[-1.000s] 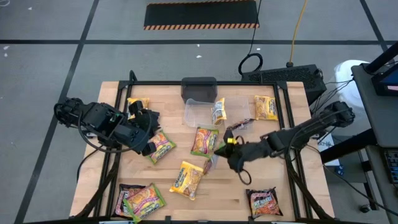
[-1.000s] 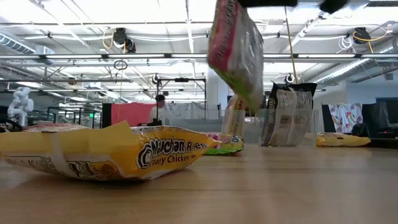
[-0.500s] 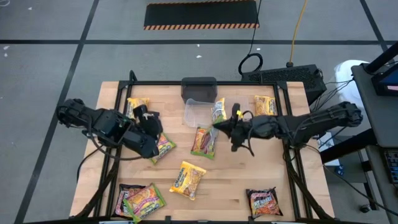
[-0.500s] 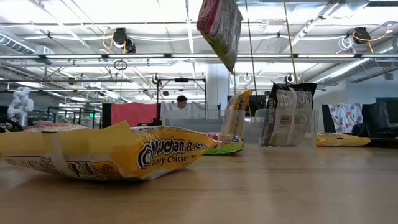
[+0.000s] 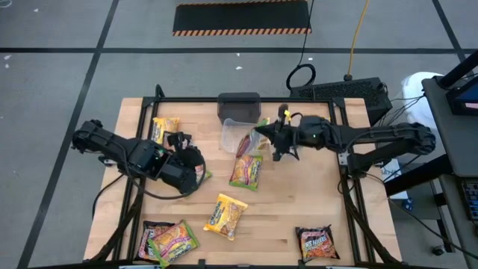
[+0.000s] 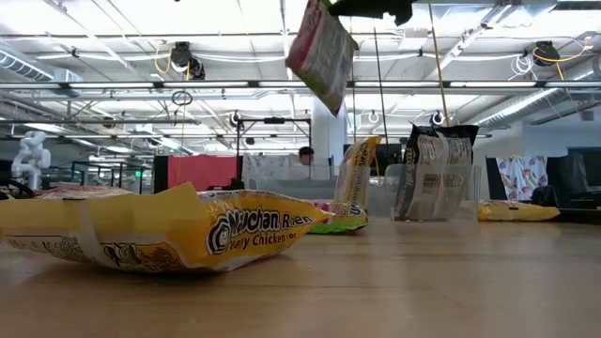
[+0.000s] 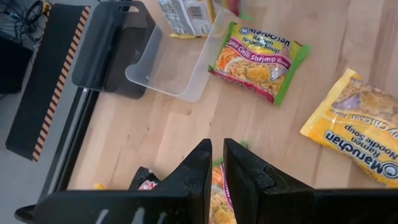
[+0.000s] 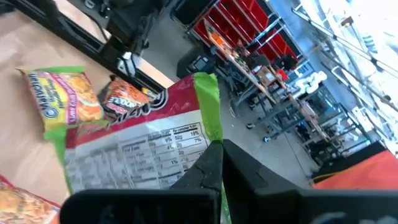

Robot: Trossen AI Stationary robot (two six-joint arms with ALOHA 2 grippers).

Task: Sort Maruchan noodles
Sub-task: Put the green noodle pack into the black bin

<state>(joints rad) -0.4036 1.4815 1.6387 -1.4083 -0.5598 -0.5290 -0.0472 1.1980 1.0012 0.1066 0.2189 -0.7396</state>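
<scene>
Maruchan noodles, sorting lot, listed for you largest item first.

Wooden table [image 5: 299,209]: carries every item below except the held packet.

Right arm: stretched across the far half of the table. Its right gripper [image 5: 263,136] has the fingers closed on the edge of a green-edged packet [image 5: 247,142], which hangs clear of the wood, right over the near rim of the clear tub [image 5: 233,132]. In the low view you see that packet dangling tilted, high above the surface.

Left arm: on the left side, its left gripper [image 5: 196,166] well above a green-edged packet lying there. Its fingers sit nearly together; you cannot tell from these views whether they pinch anything.

Dark grey box [image 5: 239,106]: far edge, just behind the tub.

Loose packets: one chili-shrimp packet [image 5: 246,169] and one yellow chicken packet [image 5: 225,213] mid-table; a yellow packet [image 5: 165,128] far left; another yellow [image 5: 320,129] far right; a dark packet [image 5: 317,243] near right; a green-edged packet [image 5: 173,241] overlapping a dark one near left.

Risks, in my judgement: the hold is on a thin crinkly edge, so the packet may slip out during travel. It swings tilted, so a release here could catch the tub rim and tip out.
</scene>
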